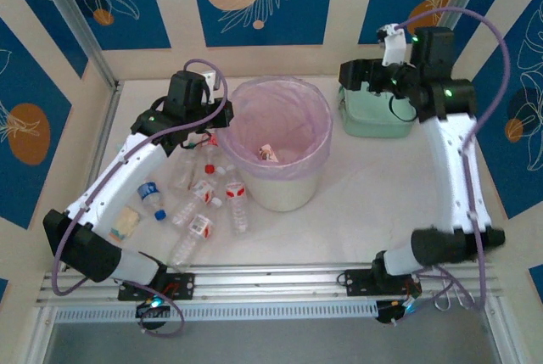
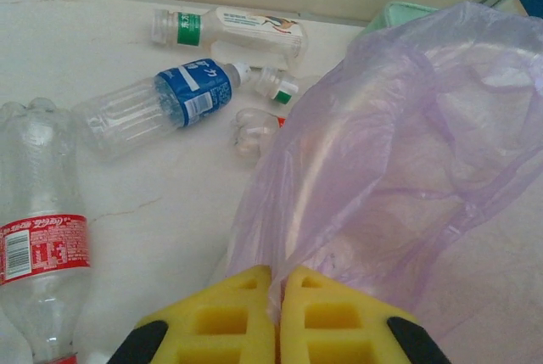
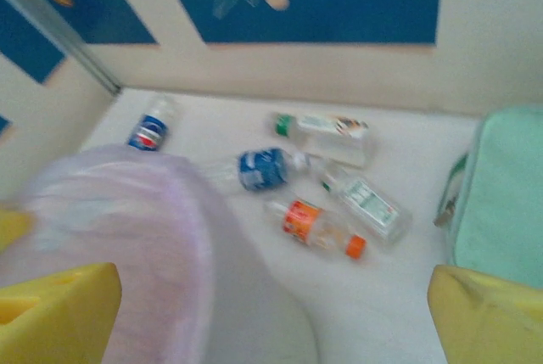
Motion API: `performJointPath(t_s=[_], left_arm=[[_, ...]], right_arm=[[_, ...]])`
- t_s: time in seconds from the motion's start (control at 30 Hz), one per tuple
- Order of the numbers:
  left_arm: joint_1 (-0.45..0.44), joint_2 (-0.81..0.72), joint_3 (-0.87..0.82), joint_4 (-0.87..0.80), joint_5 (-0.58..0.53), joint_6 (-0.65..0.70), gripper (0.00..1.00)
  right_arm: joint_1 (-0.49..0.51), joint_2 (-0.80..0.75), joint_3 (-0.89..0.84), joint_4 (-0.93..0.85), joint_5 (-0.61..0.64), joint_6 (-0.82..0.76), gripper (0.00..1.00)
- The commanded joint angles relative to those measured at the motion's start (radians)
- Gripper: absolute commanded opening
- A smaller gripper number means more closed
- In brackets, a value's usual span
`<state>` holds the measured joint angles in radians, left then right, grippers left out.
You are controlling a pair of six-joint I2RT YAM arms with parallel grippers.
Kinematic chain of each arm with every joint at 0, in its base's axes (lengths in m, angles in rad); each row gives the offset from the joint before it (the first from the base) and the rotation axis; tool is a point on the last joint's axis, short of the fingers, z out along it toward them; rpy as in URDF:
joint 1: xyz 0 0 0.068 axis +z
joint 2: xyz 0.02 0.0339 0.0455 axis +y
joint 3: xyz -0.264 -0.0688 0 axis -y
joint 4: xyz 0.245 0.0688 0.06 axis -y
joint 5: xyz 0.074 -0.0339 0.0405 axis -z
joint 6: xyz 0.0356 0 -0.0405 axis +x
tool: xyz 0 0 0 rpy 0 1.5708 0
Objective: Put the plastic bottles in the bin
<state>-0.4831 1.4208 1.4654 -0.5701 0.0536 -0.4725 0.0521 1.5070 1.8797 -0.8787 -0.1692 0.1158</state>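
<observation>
Left gripper [image 2: 276, 296] has its yellow fingers pressed together at the rim of the bin [image 1: 284, 190], pinching a fold of the pink bag [image 2: 407, 143]. Right gripper [image 3: 273, 309] is spread wide, up between the bin and the green case [image 1: 373, 118]. Bottles [image 1: 197, 226] lie on the table [image 1: 373, 203], left of the bin and behind it.

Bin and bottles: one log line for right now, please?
left gripper: shut at bag edge | right gripper: open, empty | bottles: lying on table beside bin
</observation>
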Motion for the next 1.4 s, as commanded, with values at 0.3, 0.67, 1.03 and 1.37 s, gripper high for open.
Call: performJointPath(t_s=[0.3, 0.67, 1.03, 1.37], left_arm=[[-0.009, -0.022, 0.016, -0.071, 0.021, -0.026, 0.00], [-0.011, -0.019, 0.050, -0.108, 0.023, -0.011, 0.00], [-0.010, 0.009, 0.088, -0.110, 0.040, 0.000, 0.00], [-0.009, 0.009, 0.098, -0.107, 0.042, 0.002, 0.00]], right_arm=[[0.015, 0.638, 0.207, 0.023, 0.005, -0.141, 0.99], [0.105, 0.953, 0.466, -0.025, 0.040, -0.245, 0.99], [0.143, 1.108, 0.592, -0.064, 0.163, -0.257, 0.97], [0.128, 1.025, 0.547, -0.046, 0.138, -0.203, 0.59]])
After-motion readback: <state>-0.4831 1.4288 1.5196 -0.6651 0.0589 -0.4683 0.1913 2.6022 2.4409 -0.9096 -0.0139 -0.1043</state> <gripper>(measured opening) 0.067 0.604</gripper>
